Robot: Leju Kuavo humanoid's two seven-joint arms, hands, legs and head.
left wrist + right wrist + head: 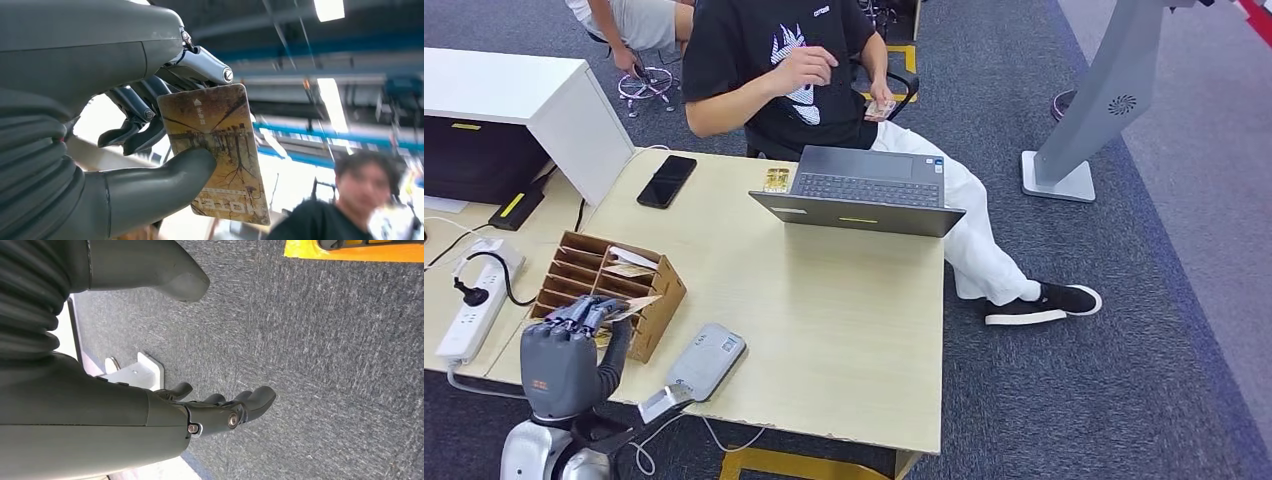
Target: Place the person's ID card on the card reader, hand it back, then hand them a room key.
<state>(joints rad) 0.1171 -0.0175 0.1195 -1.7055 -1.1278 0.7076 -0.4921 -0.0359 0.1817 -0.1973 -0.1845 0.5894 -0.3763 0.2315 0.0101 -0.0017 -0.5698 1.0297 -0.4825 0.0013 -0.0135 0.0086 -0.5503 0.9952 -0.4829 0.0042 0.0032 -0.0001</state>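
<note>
A dark grey carpet floor (1124, 330) lies under a pale wood surface (824, 300). A person (794, 60) in a black shirt and white trousers sits at the 12 o'clock side of the surface, holding a small card (881, 109) in one hand.

An open laptop (864, 190) sits on the surface near the person. A small card-like thing (776, 180) lies just beside the laptop, at its 9 o'clock side. A black phone (666, 181) lies farther toward 9 o'clock. A brown box (604, 285) with many slots stands at the 8 o'clock part of the surface. A grey card reader (706, 361) lies at 7 o'clock, close to the near edge. A white power strip (474, 300) lies on the next desk.

The left robot hand (574, 340) is raised beside the box, at 7 o'clock. It pinches a key card (215, 150) between its thumb and fingers (135, 120). The key card is brown and gold with a tree picture.

The right robot hand (220, 410) hangs low over the carpet. Its fingers are apart and a little bent, and it holds nothing.
</note>
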